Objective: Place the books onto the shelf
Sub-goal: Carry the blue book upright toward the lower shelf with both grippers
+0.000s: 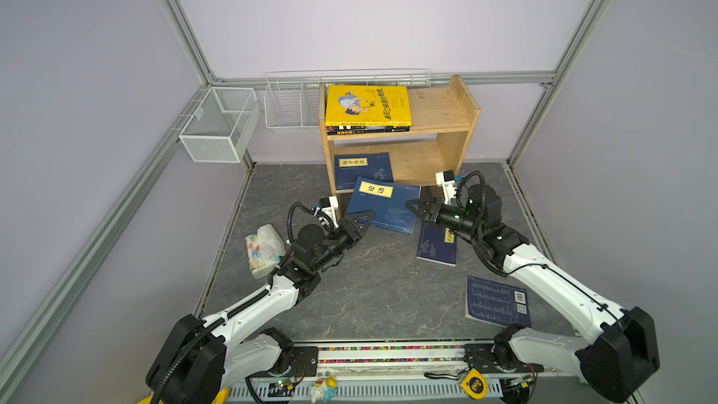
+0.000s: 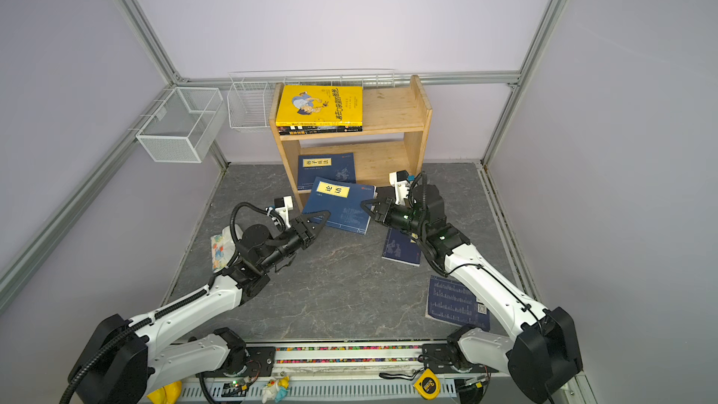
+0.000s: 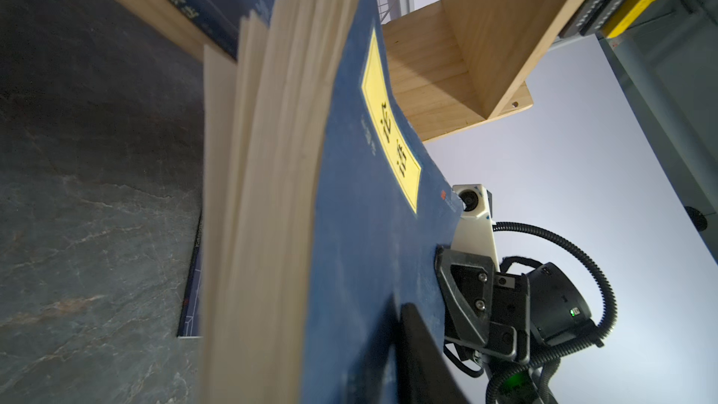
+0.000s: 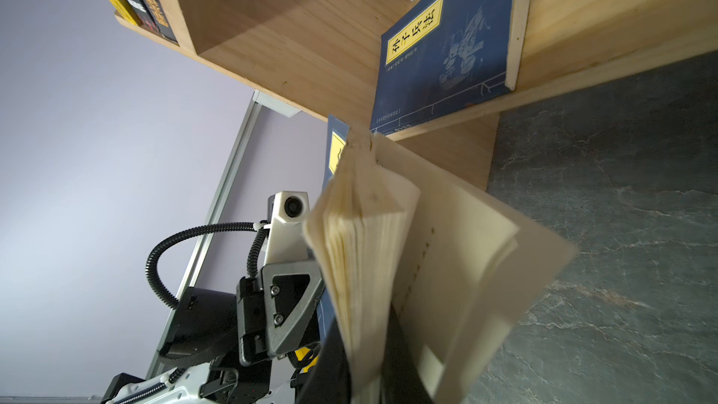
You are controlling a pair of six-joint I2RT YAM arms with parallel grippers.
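A navy book with a yellow title label hangs tilted just in front of the pine shelf. My left gripper is shut on its near left corner, one finger lying on the cover. My right gripper is shut on a bunch of its pages, and the rest droop open. The top tier holds a yellow book stacked on black ones. Another navy book sits in the lower tier. Two navy books lie on the table.
A tissue pack lies left of my left arm. White mesh baskets hang on the back and left walls beside the shelf. A yellow tape measure rests on the front rail.
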